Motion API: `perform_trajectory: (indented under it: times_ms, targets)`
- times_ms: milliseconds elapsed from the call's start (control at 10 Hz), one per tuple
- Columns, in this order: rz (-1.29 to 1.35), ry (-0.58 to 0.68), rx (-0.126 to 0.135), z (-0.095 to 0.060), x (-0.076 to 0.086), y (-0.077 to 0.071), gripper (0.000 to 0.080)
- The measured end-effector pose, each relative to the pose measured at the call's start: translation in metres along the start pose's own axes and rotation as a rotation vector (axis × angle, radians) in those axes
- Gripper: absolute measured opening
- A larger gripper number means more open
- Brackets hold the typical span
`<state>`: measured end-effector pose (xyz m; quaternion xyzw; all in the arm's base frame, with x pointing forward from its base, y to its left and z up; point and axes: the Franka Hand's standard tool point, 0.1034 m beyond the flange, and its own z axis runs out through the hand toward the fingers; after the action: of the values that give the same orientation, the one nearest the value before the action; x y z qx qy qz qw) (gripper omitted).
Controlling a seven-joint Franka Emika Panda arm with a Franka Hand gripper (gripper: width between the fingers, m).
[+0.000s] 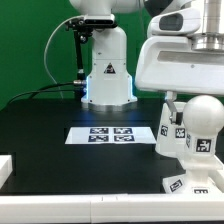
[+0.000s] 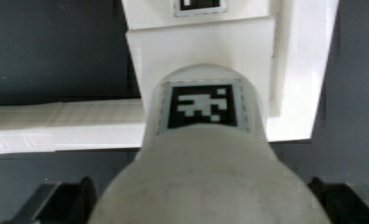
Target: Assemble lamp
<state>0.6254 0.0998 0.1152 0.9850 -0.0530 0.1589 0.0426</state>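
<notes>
Holding the bulb (image 2: 199, 150) is my gripper's (image 2: 195, 206) job at this moment. My two dark fingers (image 2: 56, 202) sit against its flanks, one on each side, narrowed onto the white body, whose square tag faces my wrist camera. Straight past my fingertips lies what I take for the base (image 2: 199, 45), a squarish white block with a tag at its far edge. I take the bulb's end to be resting in it. In the exterior view another tagged white part, which I take for the shade (image 1: 168, 130), stands just beside my fingers, close to the bulb. The marker board (image 1: 110, 134) lies well apart from me on the black table (image 1: 40, 120).

I judge the step in hand to be joining bulb to base, with the shade left for afterwards. The next move calls for opening my fingers to let go of the bulb, now in the base's socket. Then I should press down gently and turn, without letting the bulb slip or knocking the shade.
</notes>
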Motion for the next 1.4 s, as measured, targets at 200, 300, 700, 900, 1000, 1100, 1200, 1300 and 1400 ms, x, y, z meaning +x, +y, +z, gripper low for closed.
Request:
perform_trajectory:
  times_ms: [200, 300, 700, 900, 1000, 1100, 1200, 1300, 1400]
  targets:
    - [0.005, -0.003, 0.005, 0.0, 0.0, 0.0, 0.0668]
    - [0.008, -0.004, 0.007, 0.001, -0.001, -0.001, 0.069]
    - [0.043, -0.069, 0.034, -0.014, 0.012, 0.008, 0.0699]
    - [0.096, -0.19, 0.059, -0.021, 0.012, 0.011, 0.0699]
    - [0.128, -0.27, 0.071, -0.024, 0.011, 0.012, 0.0699]
    - [0.142, -0.306, 0.07, -0.023, 0.013, 0.014, 0.0699]
    - [0.143, -0.28, 0.073, -0.019, 0.014, 0.013, 0.0699]
    - [0.145, -0.28, 0.072, -0.016, 0.011, 0.01, 0.0699]
    - [0.149, -0.282, 0.071, -0.012, 0.009, 0.008, 0.0699]
